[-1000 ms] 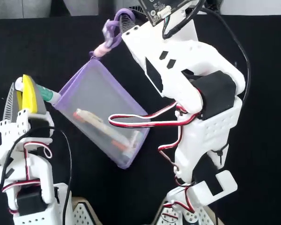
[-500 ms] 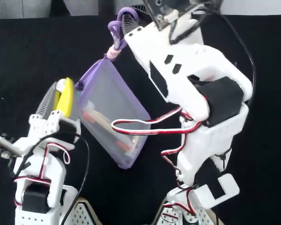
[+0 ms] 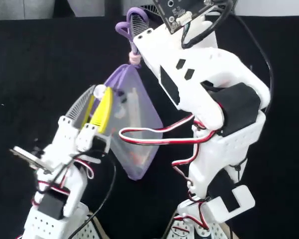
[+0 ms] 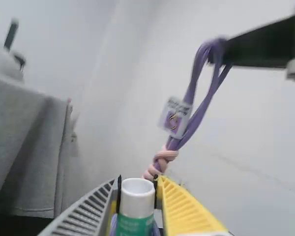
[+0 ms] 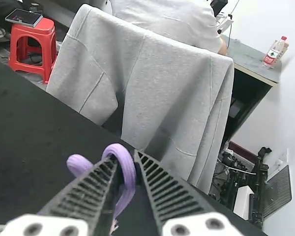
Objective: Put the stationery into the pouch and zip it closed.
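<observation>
We hang the pouch up for loading

Our right gripper [image 5: 127, 156] is clamped on the purple strap [image 3: 121, 29], so the pouch [image 3: 139, 117] dangles clear of the black table [image 3: 40, 59]; our left gripper [image 3: 100, 93] pinches a white-and-green tube [image 4: 135, 201] against the pouch's upper edge, apparently to slip it inside

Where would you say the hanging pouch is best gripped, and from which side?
By its purple strap loop at the top corner, from above, as the right end effector has it: the loop is narrow and stands clear, while the pouch body is slack and hangs tilted, mouth toward the left end effector with its tube.
</observation>
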Controlling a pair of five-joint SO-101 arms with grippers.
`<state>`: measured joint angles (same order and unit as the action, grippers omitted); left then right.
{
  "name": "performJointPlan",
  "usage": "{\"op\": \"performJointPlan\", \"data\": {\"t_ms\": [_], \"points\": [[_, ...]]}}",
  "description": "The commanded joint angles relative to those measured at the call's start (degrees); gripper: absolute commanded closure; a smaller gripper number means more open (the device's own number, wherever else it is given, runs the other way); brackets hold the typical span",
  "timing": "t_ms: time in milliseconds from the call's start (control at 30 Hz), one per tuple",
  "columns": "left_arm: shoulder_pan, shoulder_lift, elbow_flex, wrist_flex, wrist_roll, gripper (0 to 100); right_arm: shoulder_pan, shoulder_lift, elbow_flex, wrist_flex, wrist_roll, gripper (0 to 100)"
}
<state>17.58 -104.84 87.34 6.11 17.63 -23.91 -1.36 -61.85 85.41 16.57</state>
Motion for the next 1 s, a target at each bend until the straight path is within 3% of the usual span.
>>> {"op": "performJointPlan", "data": {"t_ms": [0, 233, 367, 533, 800, 967], "points": [[1.6, 0.6, 0.3, -4.7, -2.8, 97, 0.9, -2.2, -2.8, 0.1, 0.7, 98.7], [1.9, 2.0, 4.3, -5.6, -3.1, 97, 0.9, -2.2, -2.8, 0.1, 0.7, 98.7], [5.7, 7.2, 4.8, -5.5, -3.5, 97, 0.9, -2.2, -2.8, 0.1, 0.7, 98.7], [9.7, 16.9, -0.6, -4.7, -3.5, 90, 0.9, -2.2, -2.8, 0.1, 0.7, 98.7], [13.7, 31.6, -26.8, 19.8, -3.2, 84, 0.9, -2.2, -2.8, 0.1, 0.7, 98.7], [13.7, 33.1, -34.2, 26.8, -3.4, 83, 0.9, -2.2, -2.8, 0.1, 0.7, 98.7]]}}
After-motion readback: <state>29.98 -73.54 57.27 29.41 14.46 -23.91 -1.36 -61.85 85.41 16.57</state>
